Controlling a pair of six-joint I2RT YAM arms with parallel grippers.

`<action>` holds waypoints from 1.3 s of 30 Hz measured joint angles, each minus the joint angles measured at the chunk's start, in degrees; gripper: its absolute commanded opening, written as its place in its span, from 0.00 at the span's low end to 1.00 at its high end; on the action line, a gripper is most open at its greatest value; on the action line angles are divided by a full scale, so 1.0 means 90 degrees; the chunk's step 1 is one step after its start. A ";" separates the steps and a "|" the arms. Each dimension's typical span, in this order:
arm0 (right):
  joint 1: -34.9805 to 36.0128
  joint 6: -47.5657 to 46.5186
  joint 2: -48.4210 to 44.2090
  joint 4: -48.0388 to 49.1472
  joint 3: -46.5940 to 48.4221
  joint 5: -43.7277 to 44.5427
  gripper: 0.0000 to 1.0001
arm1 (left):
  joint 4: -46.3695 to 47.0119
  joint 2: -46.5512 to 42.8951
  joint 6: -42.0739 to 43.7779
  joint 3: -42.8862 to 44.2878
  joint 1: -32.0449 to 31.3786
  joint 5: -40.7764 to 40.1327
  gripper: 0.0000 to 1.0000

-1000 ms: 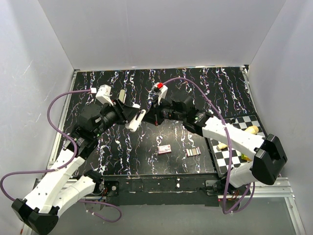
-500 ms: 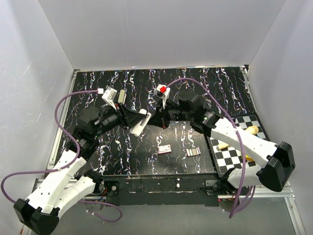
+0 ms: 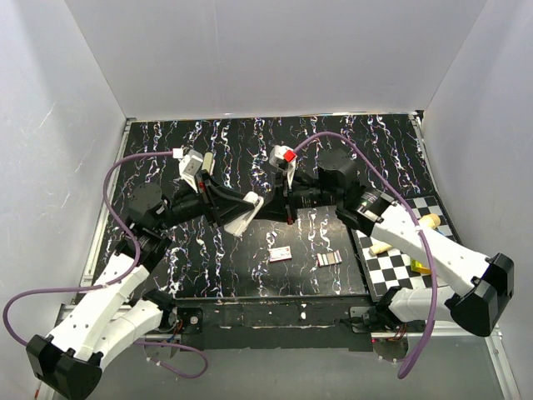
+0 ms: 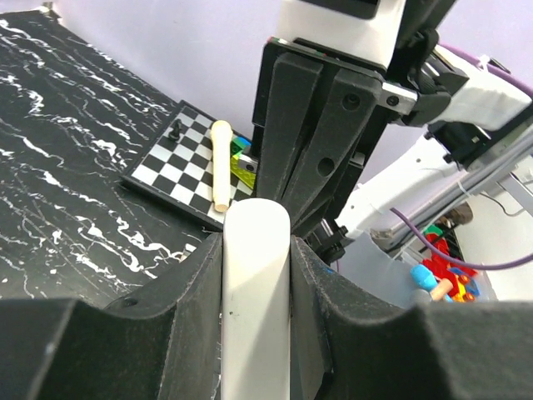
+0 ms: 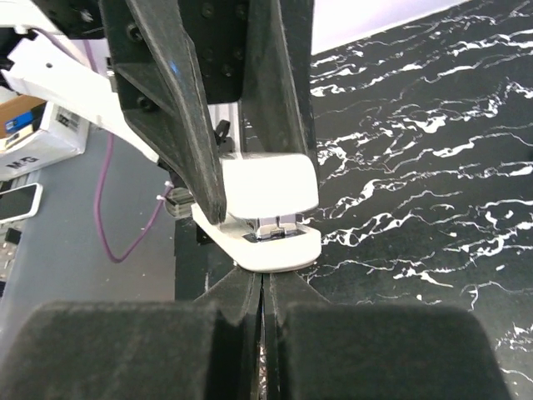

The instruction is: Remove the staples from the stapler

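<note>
The stapler (image 3: pixel 244 212), with a cream rounded top and a metal mouth, is held above the dark marbled table. My left gripper (image 3: pixel 236 210) is shut on it: in the left wrist view the cream top (image 4: pixel 256 292) sits tight between the pads (image 4: pixel 200 292). In the right wrist view the stapler's front end (image 5: pixel 268 212) faces me, metal channel showing. My right gripper (image 5: pixel 265 279) is shut, its tips just under the stapler's front lip. A thin silvery sliver shows in the seam between its fingers; I cannot tell what it is. From above, the right gripper (image 3: pixel 286 206) meets the stapler's tip.
A small pinkish piece (image 3: pixel 281 254) and a grey ribbed strip (image 3: pixel 330 259) lie on the table near the front. A checkered mat (image 3: pixel 404 212) at the right carries a pale wooden stick (image 3: pixel 428 221) and small coloured pieces. White walls enclose the table.
Both grippers and the stapler have shifted to the right and slightly toward the front. The right gripper has stayed at the stapler's tip throughout.
</note>
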 measured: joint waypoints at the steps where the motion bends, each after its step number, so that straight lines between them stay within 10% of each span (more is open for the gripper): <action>1: -0.0015 -0.0027 0.0015 -0.0039 0.0041 -0.0097 0.01 | 0.0073 0.0036 0.0005 0.0000 0.0012 0.0114 0.00; 23: -0.0102 -0.0862 -0.0367 -0.0896 0.0109 0.0080 0.01 | -0.0903 0.0102 0.0855 0.0668 -0.0075 0.0374 0.00; 39: -0.0559 -0.0330 -0.0952 -0.0299 -0.1316 0.2057 0.01 | -0.3619 0.1348 0.1931 0.2754 -0.0192 -0.3094 0.00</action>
